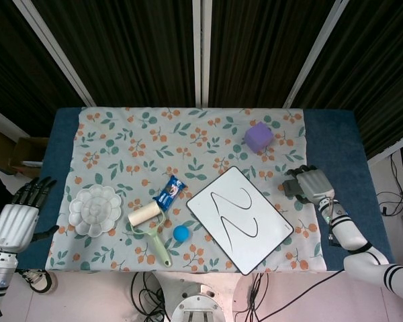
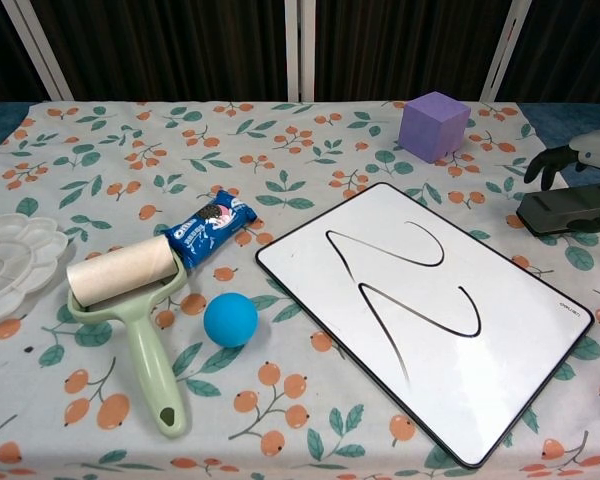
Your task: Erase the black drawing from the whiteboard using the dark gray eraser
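**Lighting and picture quality, head and chest views**

You are working under even, bright overhead light. In the head view the floral tablecloth (image 1: 154,141) is evenly lit, while the curtain (image 1: 134,47) behind stays very dark, so contrast is high. Shadows are short and soft: note the faint one beneath the blue ball (image 2: 230,319) and beside the purple cube (image 2: 434,125). The whiteboard (image 2: 430,320) shows a mild sheen but no hard glare, and its black drawing (image 2: 405,275) reads crisply. Both views are sharp, without motion blur. In the chest view, the right edge crops your right hand (image 2: 580,160), and the window frames lean outward.
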